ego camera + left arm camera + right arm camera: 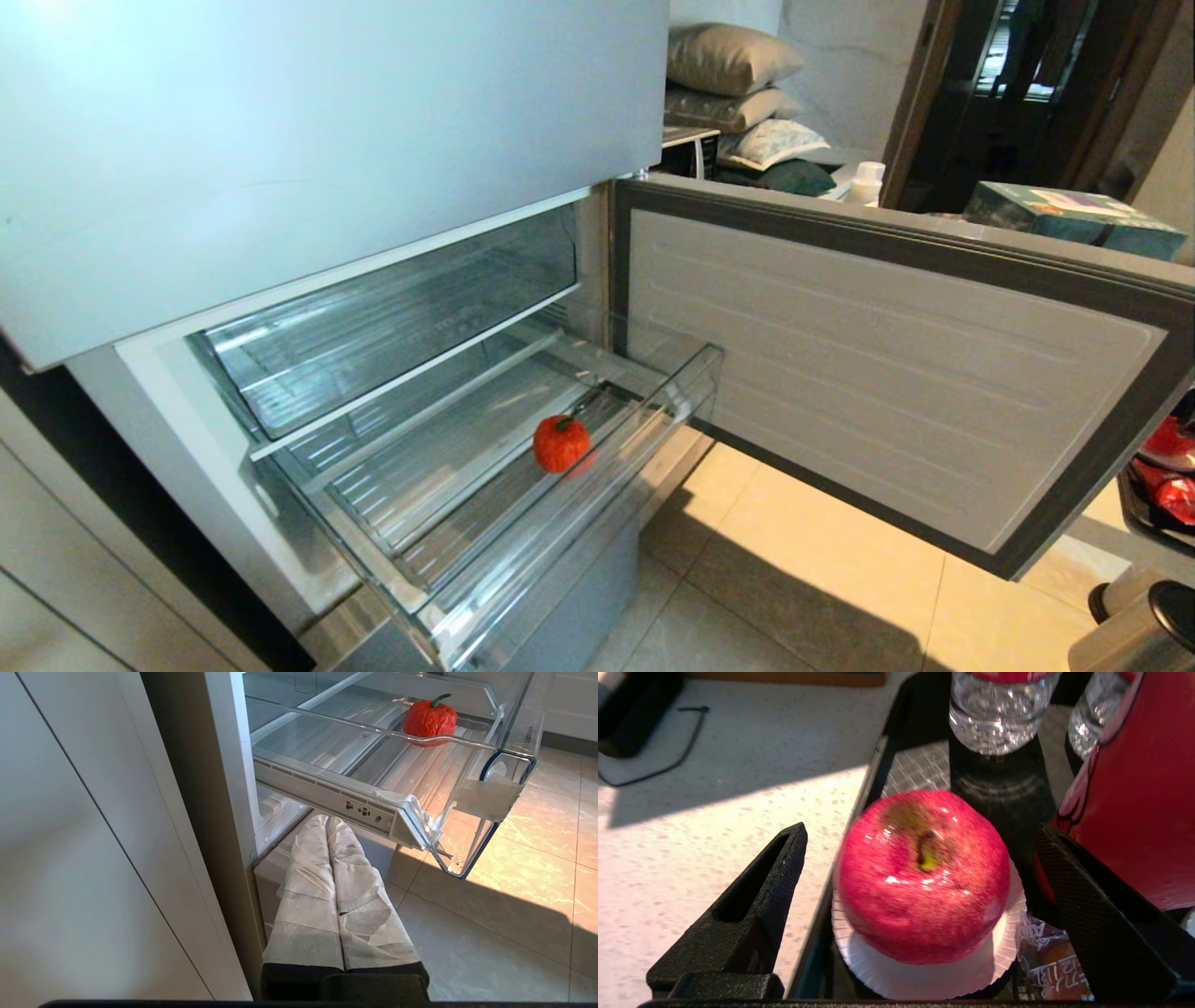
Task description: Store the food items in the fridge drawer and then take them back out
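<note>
Red bell pepper in fridge drawer (597, 467); faint, unreadable embossed lettering on upper bin (392, 313).

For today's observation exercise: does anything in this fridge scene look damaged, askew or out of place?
Nothing looks spilled or broken. The fridge drawer is pulled out level, holding one red food item upright on its ribbed floor. White tape patches the drawer's front corner, an oddity hinting at a repair.

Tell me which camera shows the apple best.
The right wrist view: the apple fills the middle of the picture, sitting on a white paper plate between the open right gripper fingers. The head and left wrist views do not show it.
</note>
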{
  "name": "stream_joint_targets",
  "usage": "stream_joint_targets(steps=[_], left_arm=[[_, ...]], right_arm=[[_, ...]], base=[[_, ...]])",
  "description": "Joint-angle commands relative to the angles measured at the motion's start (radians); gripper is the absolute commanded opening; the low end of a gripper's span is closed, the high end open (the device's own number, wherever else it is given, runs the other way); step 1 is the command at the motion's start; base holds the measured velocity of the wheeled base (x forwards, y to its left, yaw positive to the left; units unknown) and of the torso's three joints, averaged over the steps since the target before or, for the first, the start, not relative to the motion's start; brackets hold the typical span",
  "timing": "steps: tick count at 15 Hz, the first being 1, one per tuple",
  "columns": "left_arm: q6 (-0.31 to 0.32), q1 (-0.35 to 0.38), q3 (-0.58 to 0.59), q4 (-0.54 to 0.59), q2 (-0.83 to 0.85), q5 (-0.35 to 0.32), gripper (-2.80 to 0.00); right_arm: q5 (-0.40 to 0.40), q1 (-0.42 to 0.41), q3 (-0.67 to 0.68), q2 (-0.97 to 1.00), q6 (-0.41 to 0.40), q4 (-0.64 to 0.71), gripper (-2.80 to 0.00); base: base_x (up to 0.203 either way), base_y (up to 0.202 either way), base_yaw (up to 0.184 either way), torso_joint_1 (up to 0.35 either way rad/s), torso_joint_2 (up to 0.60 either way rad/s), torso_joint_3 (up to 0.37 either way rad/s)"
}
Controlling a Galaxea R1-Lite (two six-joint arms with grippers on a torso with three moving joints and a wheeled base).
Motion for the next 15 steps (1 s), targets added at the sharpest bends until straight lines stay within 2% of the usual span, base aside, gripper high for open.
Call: stream_joint_targets(steps=[1, 6, 7, 13, 15], left_arm=[[0.000, 0.000, 0.002, -0.001, 0.002, 0.000, -2.80], [0.000, 0.000, 0.000, 0.001, 0.002, 0.000, -2.80], [0.000, 0.000, 0.001, -0.001, 0.002, 0.000, -2.80], [0.000, 0.000, 0.000, -0.001, 0.002, 0.000, -2.80], [0.000, 0.000, 0.000, -0.001, 0.002, 0.000, -2.80]], right_arm=[[0.010, 0.001, -0.014, 0.031, 0.001, -0.003, 0.00], [0.012, 0.009, -0.016, 0.039, 0.004, -0.003, 0.00], [0.014, 0.014, -0.015, 0.041, 0.004, -0.003, -2.80], [0.010, 0.020, -0.005, 0.014, 0.003, -0.003, -2.80], [0.010, 0.020, 0.035, -0.094, 0.004, -0.003, -2.80]], base=[[0.000, 0.000, 0.000, 0.000, 0.00, 0.000], [0.000, 0.000, 0.000, 0.000, 0.00, 0.000], [0.000, 0.000, 0.000, 0.000, 0.00, 0.000], [0.000, 0.000, 0.000, 0.000, 0.00, 0.000], [0.000, 0.000, 0.000, 0.000, 0.00, 0.000]])
